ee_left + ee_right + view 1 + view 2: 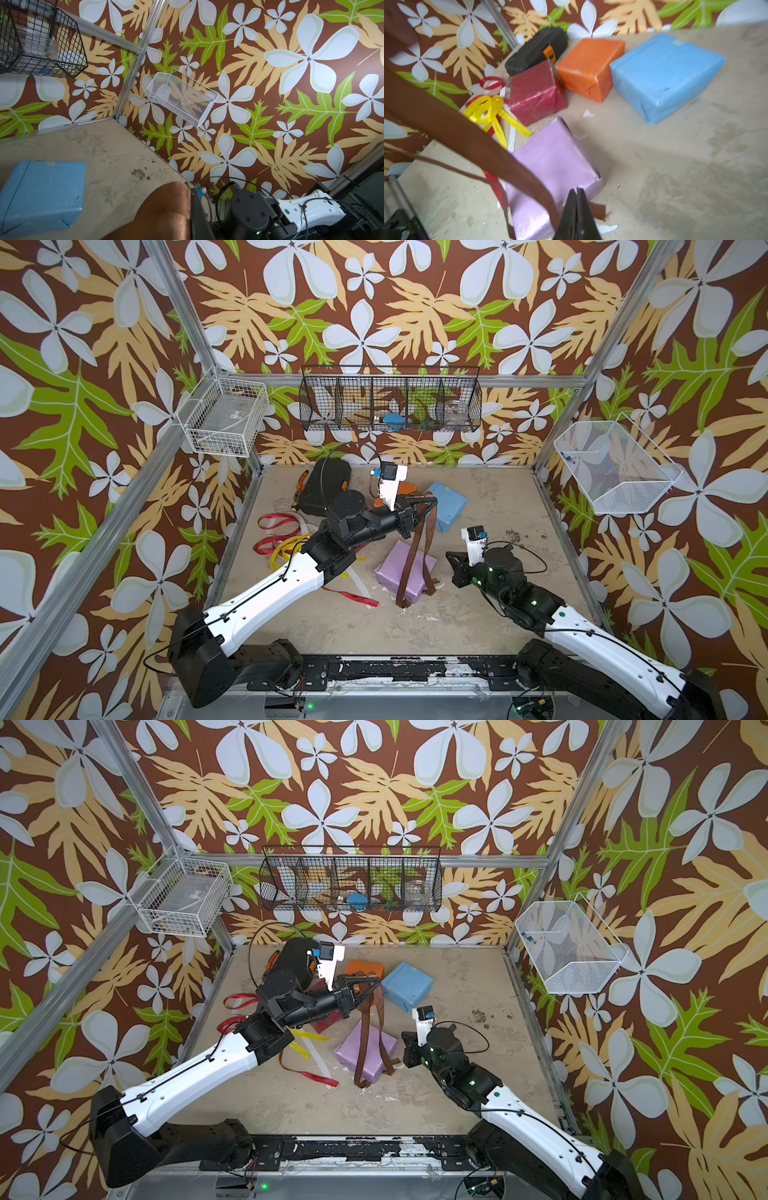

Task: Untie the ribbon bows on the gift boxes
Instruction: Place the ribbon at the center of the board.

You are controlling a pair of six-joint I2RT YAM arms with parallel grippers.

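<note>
Both top views show our beige, stained surface (498, 614) carrying the lilac paper-wrapped cuboid box (405, 572), with the long brown satin ribbon (409, 560) draped across it. Our left tool (432, 502) is clenched on that ribbon, lifting it above the box. Our right tool (577, 199) is clamped together beside the box, seemingly empty. We judge the last ribbon is coming free; next, pull it clear.
</note>
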